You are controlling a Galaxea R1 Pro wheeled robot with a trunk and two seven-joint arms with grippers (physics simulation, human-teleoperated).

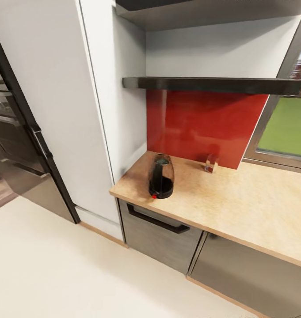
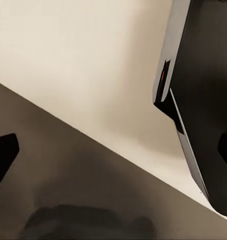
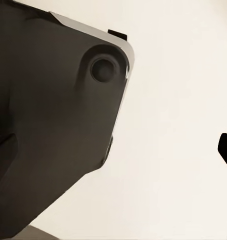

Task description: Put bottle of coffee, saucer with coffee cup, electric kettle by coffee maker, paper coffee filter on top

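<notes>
The electric kettle (image 1: 161, 176), dark glass with a black base and a small red switch, stands upright near the left end of the light wood-grain kitchen countertop (image 1: 243, 207). The coffee maker, bottle of coffee, saucer and coffee cup are out of view. In the left wrist view my left gripper (image 2: 113, 155) is open, its dark fingertips (image 2: 3, 157) far apart over the pale floor and my dark base. My right gripper (image 3: 113, 150) is open too, one fingertip (image 3: 226, 150) at the picture's edge, with nothing between the fingers.
A small clear glass (image 1: 210, 163) sits by the red backsplash (image 1: 199, 126). A dark shelf (image 1: 212, 84) hangs above the counter. A tall white cabinet (image 1: 57, 110) and a dark oven (image 1: 13, 145) stand to the left. Grey drawers (image 1: 161, 238) lie below, with a window (image 1: 287, 128) at right.
</notes>
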